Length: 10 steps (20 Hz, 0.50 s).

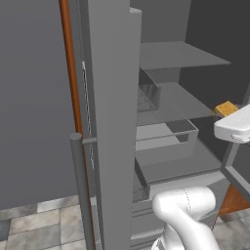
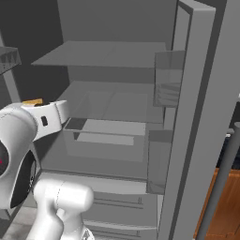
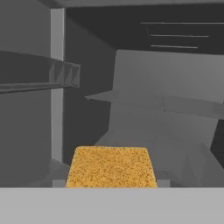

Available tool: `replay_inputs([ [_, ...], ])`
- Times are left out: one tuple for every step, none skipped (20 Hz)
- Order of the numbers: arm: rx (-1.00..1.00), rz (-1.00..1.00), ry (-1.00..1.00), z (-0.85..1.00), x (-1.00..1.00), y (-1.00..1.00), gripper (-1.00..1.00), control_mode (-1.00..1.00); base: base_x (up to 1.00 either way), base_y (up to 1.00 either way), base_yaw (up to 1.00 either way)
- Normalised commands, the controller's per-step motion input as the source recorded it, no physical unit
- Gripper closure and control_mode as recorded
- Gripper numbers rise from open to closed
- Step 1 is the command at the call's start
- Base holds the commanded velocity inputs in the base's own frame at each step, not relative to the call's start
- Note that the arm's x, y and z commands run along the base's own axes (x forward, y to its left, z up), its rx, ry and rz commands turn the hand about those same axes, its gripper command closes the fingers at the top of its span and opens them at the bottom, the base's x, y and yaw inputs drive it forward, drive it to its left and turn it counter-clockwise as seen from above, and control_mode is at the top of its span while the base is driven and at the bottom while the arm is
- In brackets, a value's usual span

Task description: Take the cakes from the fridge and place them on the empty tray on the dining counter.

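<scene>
The tall grey French-door fridge [image 1: 110, 122] is standing open, its translucent grey shelves [image 2: 108, 105] showing across the middle of the frame. The small orange-tan square cake block [image 3: 111, 167] is sitting low and centred in the hand view, right at the gripper; in the left base view it is peeking out at the right edge, just above the white wrist [image 1: 235, 124]. The fingertips are hidden, so I cannot tell whether the gripper is gripping the cake or standing open around it. Judging from this, the step is securing and withdrawing the cake: keeping the hand level, pulling straight out, and clearing the shelf edges and door should serve best.
</scene>
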Motion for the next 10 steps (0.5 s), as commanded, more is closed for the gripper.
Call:
replay_inputs([
  [0.0, 0.0, 0.0, 0.0, 0.0, 0.0, 1.0, 1.0, 0.0, 0.0, 0.0],
  [0.0, 0.0, 0.0, 0.0, 0.0, 0.0, 1.0, 1.0, 0.0, 0.0, -0.01],
  [0.0, 0.0, 0.0, 0.0, 0.0, 0.0, 1.0, 1.0, -0.21, 0.0, -0.04],
  [0.0, 0.0, 0.0, 0.0, 0.0, 0.0, 1.0, 1.0, -0.44, 0.0, -0.04],
  [0.0, 0.0, 0.0, 0.0, 0.0, 0.0, 1.0, 1.0, -0.67, 0.0, -0.03],
  [0.0, 0.0, 0.0, 0.0, 0.0, 0.0, 1.0, 1.0, -0.81, 0.0, -0.01],
  [0.0, 0.0, 0.0, 0.0, 0.0, 0.0, 1.0, 1.0, -0.97, 0.0, 0.0],
  [0.0, 0.0, 0.0, 0.0, 0.0, 0.0, 1.0, 1.0, -1.0, 0.0, 0.0],
  [0.0, 0.0, 0.0, 0.0, 0.0, 0.0, 1.0, 1.0, -1.0, 0.0, 0.0],
  [0.0, 0.0, 0.0, 0.0, 0.0, 0.0, 1.0, 1.0, -1.0, 0.0, 0.0],
])
